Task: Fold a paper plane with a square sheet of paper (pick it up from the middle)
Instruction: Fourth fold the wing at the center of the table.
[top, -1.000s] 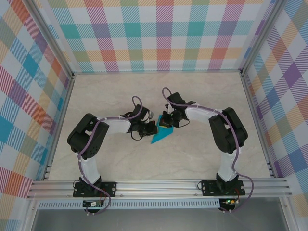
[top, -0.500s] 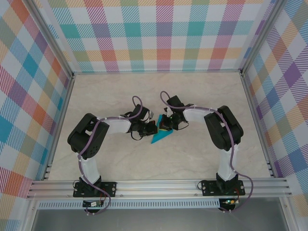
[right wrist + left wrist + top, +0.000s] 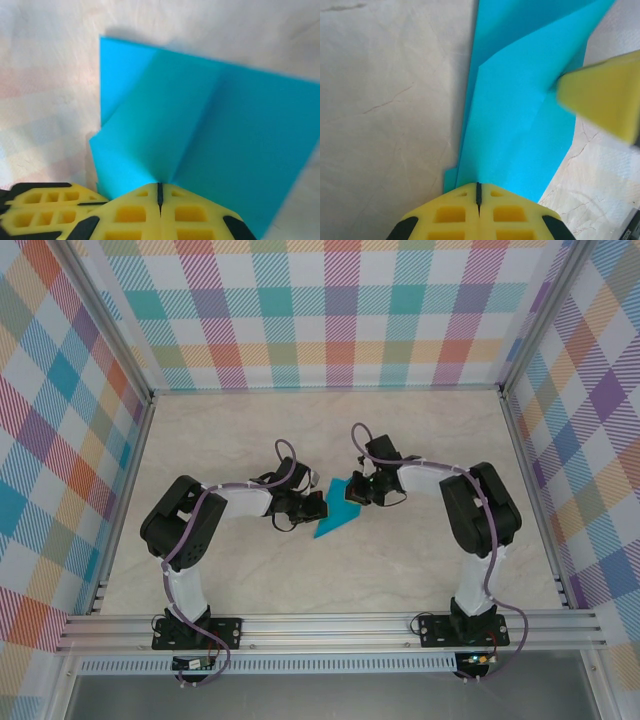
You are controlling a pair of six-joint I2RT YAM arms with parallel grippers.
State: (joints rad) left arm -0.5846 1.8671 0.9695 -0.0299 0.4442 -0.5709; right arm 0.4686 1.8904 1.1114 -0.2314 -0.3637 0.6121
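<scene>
The teal sheet of paper (image 3: 330, 525), partly folded into a pointed shape, lies at the middle of the table between the two arms. My left gripper (image 3: 318, 508) is shut on its left edge; in the left wrist view the jaws (image 3: 478, 186) meet on the layered paper (image 3: 520, 115). My right gripper (image 3: 358, 490) is shut and presses on the folded paper toward its right side. In the right wrist view its jaws (image 3: 160, 186) press on a crease of the paper (image 3: 225, 130). One of the right gripper's yellow fingers (image 3: 602, 95) touches the paper's right edge.
The pale marble table (image 3: 250, 440) is walled by plaid panels (image 3: 330, 310) at the back and both sides. An aluminium rail (image 3: 330, 625) runs along the near edge by the arm bases. The left gripper's yellow fingers (image 3: 45, 212) sit close beside the right jaws.
My right gripper has moved to the right over the paper, so more teal paper now shows between the two grippers. The left gripper has stayed in place.
</scene>
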